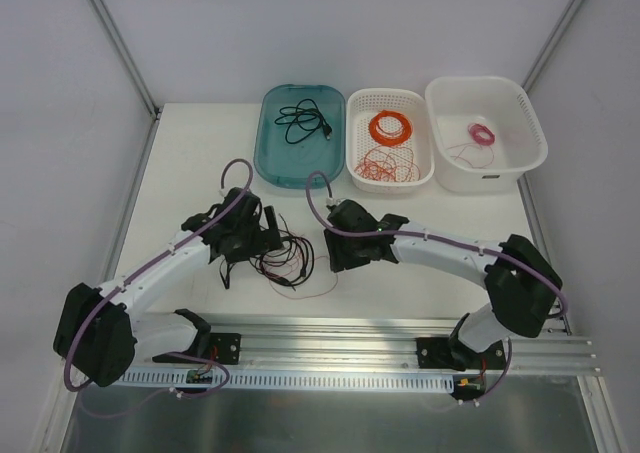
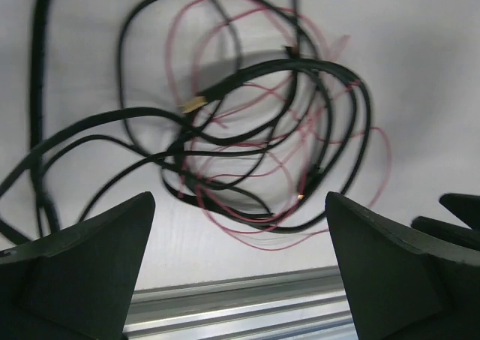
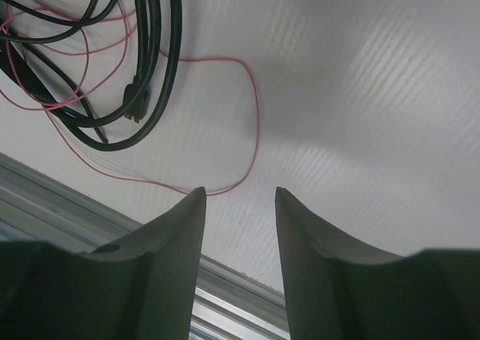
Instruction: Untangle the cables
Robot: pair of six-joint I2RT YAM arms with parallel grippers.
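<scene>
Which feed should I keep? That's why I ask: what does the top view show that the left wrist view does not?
Only the top view: the left arm, the right arm, a teal tray holding a black cable, a white basket with orange wire, and a white tub with a pink coil. Only the left wrist view: a gold-tipped plug on the black cord, above the left gripper, its jaws wide open. Both: the cables tangled on the table, black cord looped with thin red wire.

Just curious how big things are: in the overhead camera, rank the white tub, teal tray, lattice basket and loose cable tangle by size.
1. white tub
2. teal tray and lattice basket, too alike to rank
3. cable tangle, smallest
</scene>
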